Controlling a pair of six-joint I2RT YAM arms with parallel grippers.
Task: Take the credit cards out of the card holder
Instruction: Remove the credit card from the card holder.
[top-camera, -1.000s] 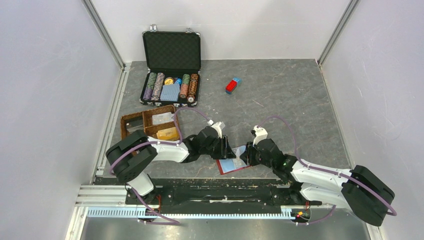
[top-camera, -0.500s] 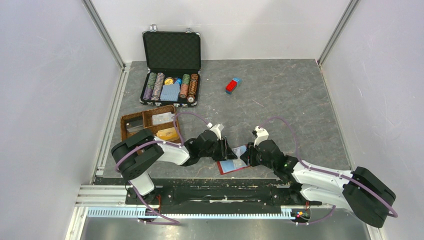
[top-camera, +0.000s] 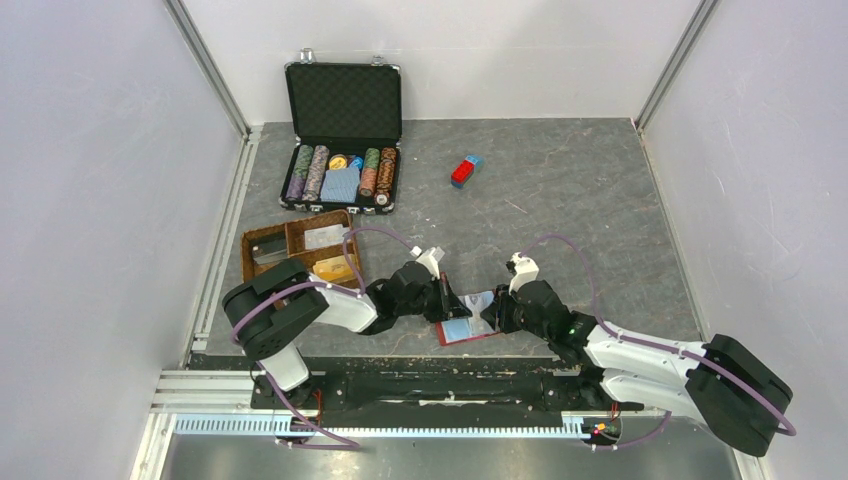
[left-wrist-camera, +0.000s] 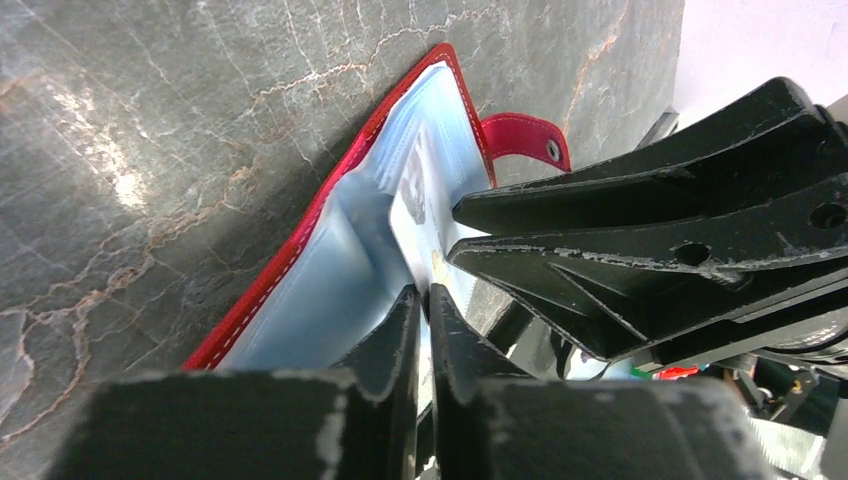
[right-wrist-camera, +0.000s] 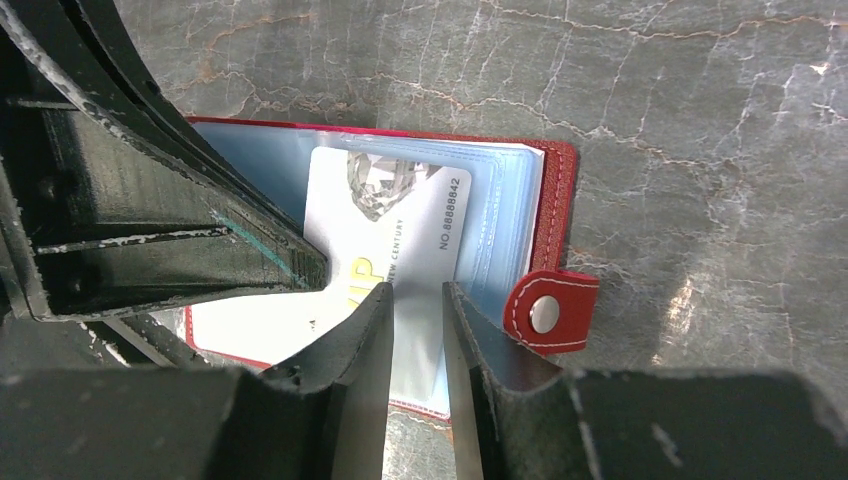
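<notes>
Working the card holder (top-camera: 468, 330), open on tabletop (top-camera: 560, 200) near edge: we see the credit card (right-wrist-camera: 400, 215) w/ long axis pointing at right pincer (right-wrist-camera: 415, 292), narrowly parted over it; left pincer (left-wrist-camera: 422, 298) nearly clenched at its side edge.

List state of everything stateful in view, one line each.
card holder, open, lying flat
snap tab, unfastened
credit card, in the holder, not out yet
left gripper, nearly closed inside the holder, grip unclear
right gripper, narrowly open over the card's edge
chip case, lid open
</notes>
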